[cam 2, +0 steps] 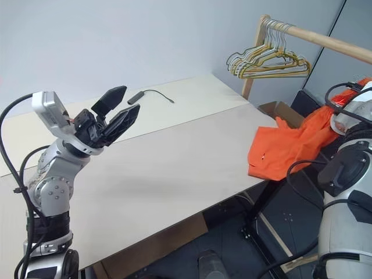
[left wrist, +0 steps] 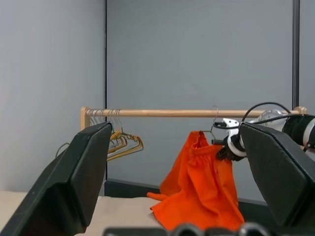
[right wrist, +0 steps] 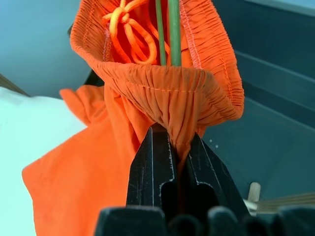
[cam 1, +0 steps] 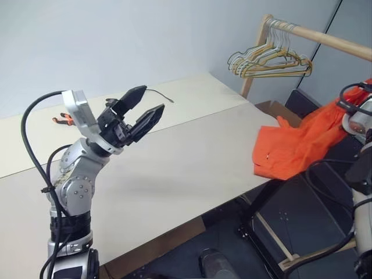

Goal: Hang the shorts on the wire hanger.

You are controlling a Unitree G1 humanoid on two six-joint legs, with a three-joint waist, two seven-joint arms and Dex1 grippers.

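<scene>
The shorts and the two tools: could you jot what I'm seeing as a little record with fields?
Shorts: bright orange, waistband lifted off the table, legs trailing on its edge
Right tool: shut on the shorts' waistband
Wire hanger: thin green wire inside the waistband
Left tool: open, holding nothing, raised above the table
Rail: wooden, carrying a bunch of hangers

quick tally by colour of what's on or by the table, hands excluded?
Orange: 2, the shorts and a small tool at the table's far edge
Black: 1, a cabled device
Pale yellow and white: 1 bunch of hangers on the wooden rail
Green: 1, the wire hanger
Total: 5
</scene>
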